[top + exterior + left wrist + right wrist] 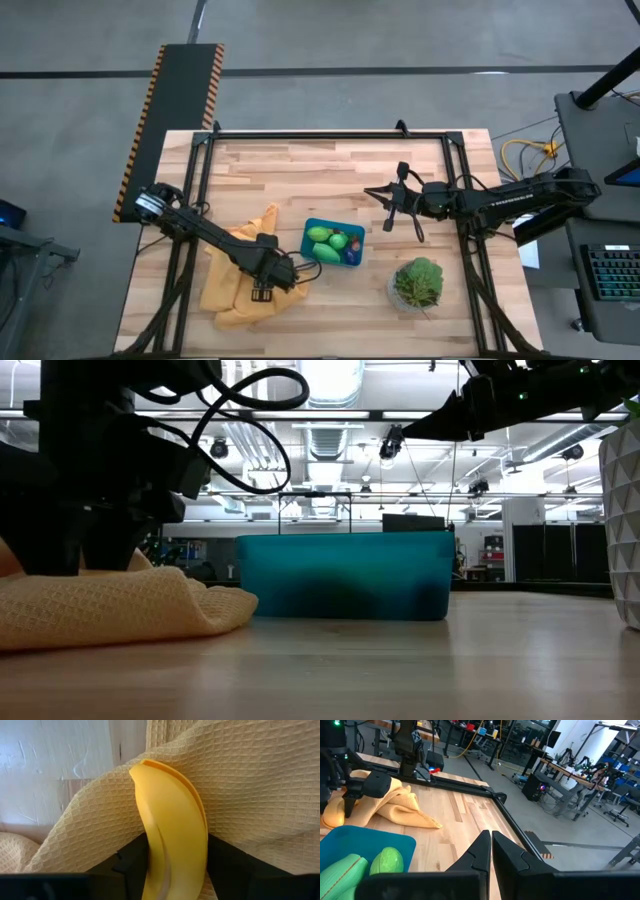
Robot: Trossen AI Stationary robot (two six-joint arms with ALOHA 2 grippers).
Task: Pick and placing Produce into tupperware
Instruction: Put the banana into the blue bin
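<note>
Over the cloth, the left gripper pinches a banana and should lift straight up clear of the folds before swinging to the tupperware beside it, while the right gripper waits, fingers together.

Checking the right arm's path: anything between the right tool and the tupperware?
Bare wood only, in the high view: right tool hovers apart from the tupperware.

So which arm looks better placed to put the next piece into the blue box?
The left. Its gripper already pinches a yellow banana over the cloth, beside the tupperware. The right gripper hangs empty, shut, farther back.
</note>
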